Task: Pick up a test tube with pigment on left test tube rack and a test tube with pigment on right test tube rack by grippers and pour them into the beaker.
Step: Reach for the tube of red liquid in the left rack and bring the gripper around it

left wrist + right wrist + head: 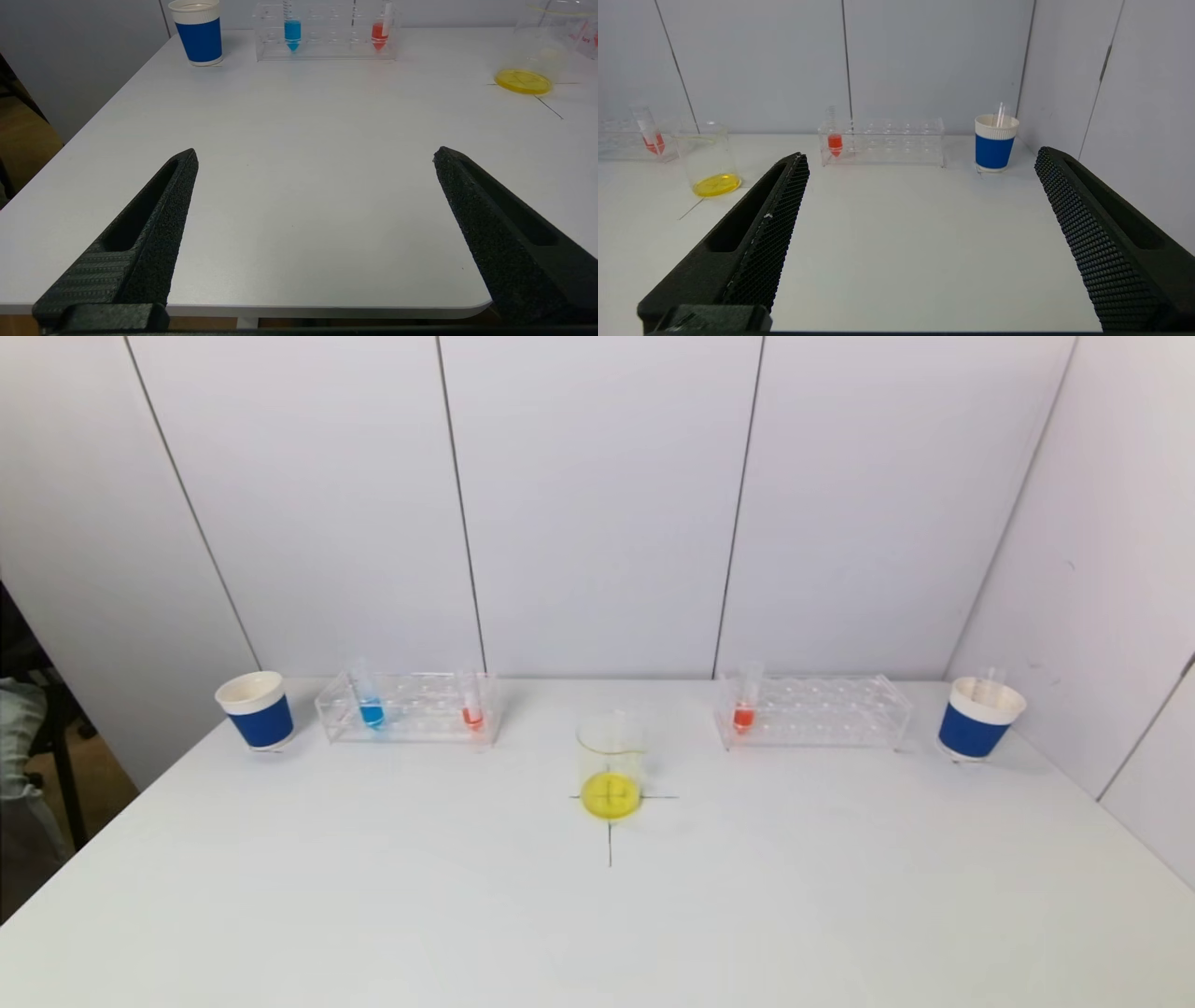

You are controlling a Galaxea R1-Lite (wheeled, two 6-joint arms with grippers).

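Well, both arms hang back at the near edge of the white table [373, 915], out of the head view. The left gripper [315, 156] stands with its two black fingers spread wide and nothing between them; the right gripper [922, 156] is just as wide and just as empty.

Farther out, at the middle of the table, one beaker [611, 765] sits on a drawn cross, a thin layer of yellow liquid in its bottom.

Two clear racks stand along the far side. The left test tube rack [411, 707] carries two tubes: a blue tube [370, 702] near its left end and a red tube [471, 705] near its right end. The right test tube rack [814, 711] carries one, an orange-red tube [745, 705] at its left end.

Two blue-and-white paper cups close the row: the left cup [255, 710] just beyond the left rack, the right cup [978, 719] just beyond the right rack, with what looks like a clear tube poking out of it.
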